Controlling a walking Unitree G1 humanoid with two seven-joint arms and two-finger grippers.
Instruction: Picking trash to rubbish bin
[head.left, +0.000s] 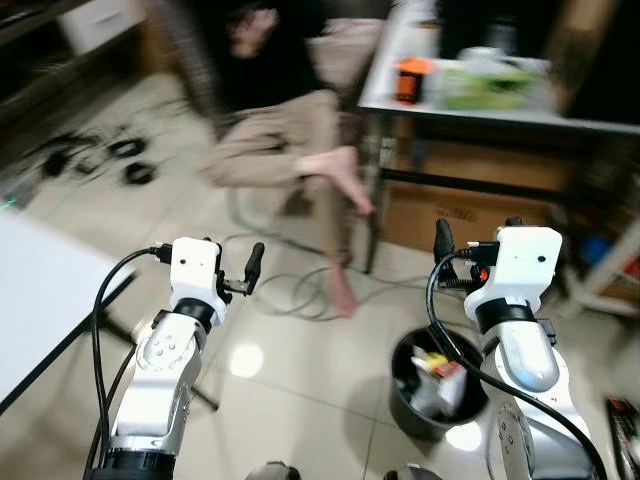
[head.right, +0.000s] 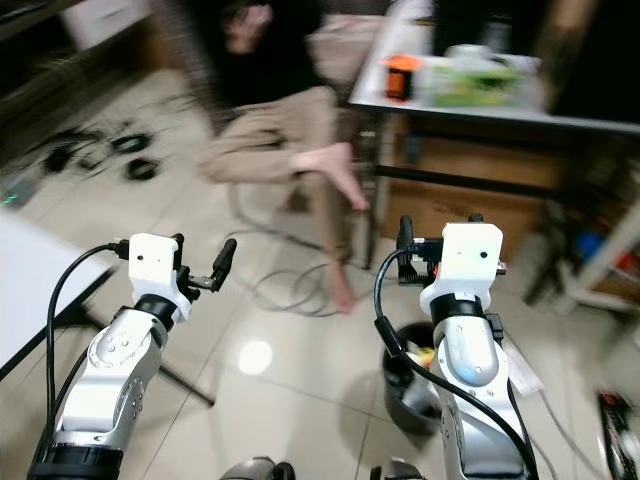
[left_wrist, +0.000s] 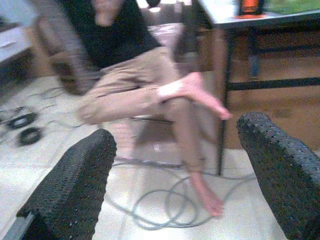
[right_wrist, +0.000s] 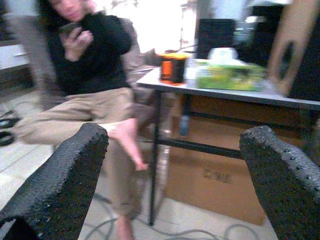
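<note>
A black rubbish bin (head.left: 418, 424) stands on the tiled floor just below my right arm, with crumpled trash (head.left: 440, 376) inside it. Both arms are raised in front of me. My left gripper (left_wrist: 175, 134) is open with nothing between its fingers (left_wrist: 75, 185), and it faces a seated person's legs. My right gripper (right_wrist: 175, 134) is also open and holds nothing; it faces the table leg and the cardboard box. One black finger (head.left: 441, 238) of it rises above the bin.
A barefoot person (head.left: 290, 140) sits on a chair ahead. To the right is a grey table (head.left: 480, 115) bearing an orange cup (head.left: 411, 78) and a green box (head.left: 490, 85), with a cardboard box (head.left: 450, 205) beneath. Cables (head.left: 300, 292) lie on the floor. A white table (head.left: 40, 290) stands at my left.
</note>
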